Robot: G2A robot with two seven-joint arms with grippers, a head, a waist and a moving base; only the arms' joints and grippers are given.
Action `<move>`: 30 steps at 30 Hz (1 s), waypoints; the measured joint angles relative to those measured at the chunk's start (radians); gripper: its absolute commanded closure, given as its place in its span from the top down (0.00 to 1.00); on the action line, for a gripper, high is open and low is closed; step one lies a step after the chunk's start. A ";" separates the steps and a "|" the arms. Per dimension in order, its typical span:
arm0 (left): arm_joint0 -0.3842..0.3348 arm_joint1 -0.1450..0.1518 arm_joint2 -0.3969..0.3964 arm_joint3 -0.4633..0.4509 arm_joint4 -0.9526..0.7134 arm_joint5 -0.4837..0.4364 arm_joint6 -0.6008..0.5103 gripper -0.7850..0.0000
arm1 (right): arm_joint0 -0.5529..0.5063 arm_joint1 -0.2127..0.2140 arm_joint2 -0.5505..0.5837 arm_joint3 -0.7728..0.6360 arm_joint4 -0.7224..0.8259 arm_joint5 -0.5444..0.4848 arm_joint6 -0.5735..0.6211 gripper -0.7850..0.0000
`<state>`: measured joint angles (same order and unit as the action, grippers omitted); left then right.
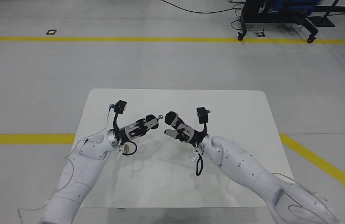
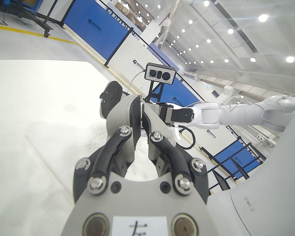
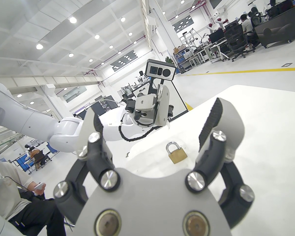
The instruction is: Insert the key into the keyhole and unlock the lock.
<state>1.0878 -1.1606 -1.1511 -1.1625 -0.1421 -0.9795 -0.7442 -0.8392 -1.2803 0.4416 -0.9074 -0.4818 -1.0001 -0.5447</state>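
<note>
My left hand (image 1: 153, 121) pinches the thin, slippery key (image 1: 160, 117), at nine o'clock of my wide-open, empty right hand (image 1: 169, 125). The padlock (image 3: 176, 152) lies on the tabletop (image 1: 239, 112) well below my left wrist. It looks rigid and weighty, so I'd grip its body.

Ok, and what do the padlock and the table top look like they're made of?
Padlock: the body looks like brass, yellow-gold with a dull satin sheen. The shackle looks like plated or polished steel, silvery and bright.
Table: a smooth, matt white top with a rounded corner, possibly laminate or painted board. What lies under the surface cannot be told.
</note>
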 measured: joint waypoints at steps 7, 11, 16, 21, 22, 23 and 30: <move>0.018 0.019 -0.005 -0.035 0.019 0.029 -0.078 0.00 | 0.008 0.049 0.076 0.010 -0.054 0.018 0.221 1.00; -0.003 0.025 0.060 -0.061 0.015 0.105 -0.204 0.00 | -0.014 0.099 0.136 -0.050 -0.080 -0.013 0.358 1.00; -0.026 0.035 0.126 -0.082 0.060 0.131 -0.227 0.00 | -0.066 0.156 0.201 -0.167 -0.048 -0.012 0.501 0.97; -0.045 0.051 0.163 -0.075 0.059 0.117 -0.213 0.00 | -0.118 0.196 0.248 -0.255 0.012 -0.005 0.646 0.84; -0.047 0.054 0.167 -0.074 0.058 0.113 -0.210 0.00 | -0.125 0.200 0.254 -0.266 0.024 0.000 0.670 0.84; -0.049 0.057 0.173 -0.073 0.057 0.109 -0.205 0.00 | -0.133 0.205 0.260 -0.279 0.042 0.010 0.698 0.80; -0.065 0.074 0.207 -0.069 0.065 0.094 -0.190 0.00 | -0.160 0.220 0.281 -0.331 0.135 0.071 0.826 0.53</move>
<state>1.0227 -1.0861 -0.9436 -1.2315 -0.0770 -0.8855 -0.9347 -0.9991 -1.0604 0.7225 -1.2384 -0.3469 -0.9291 0.2816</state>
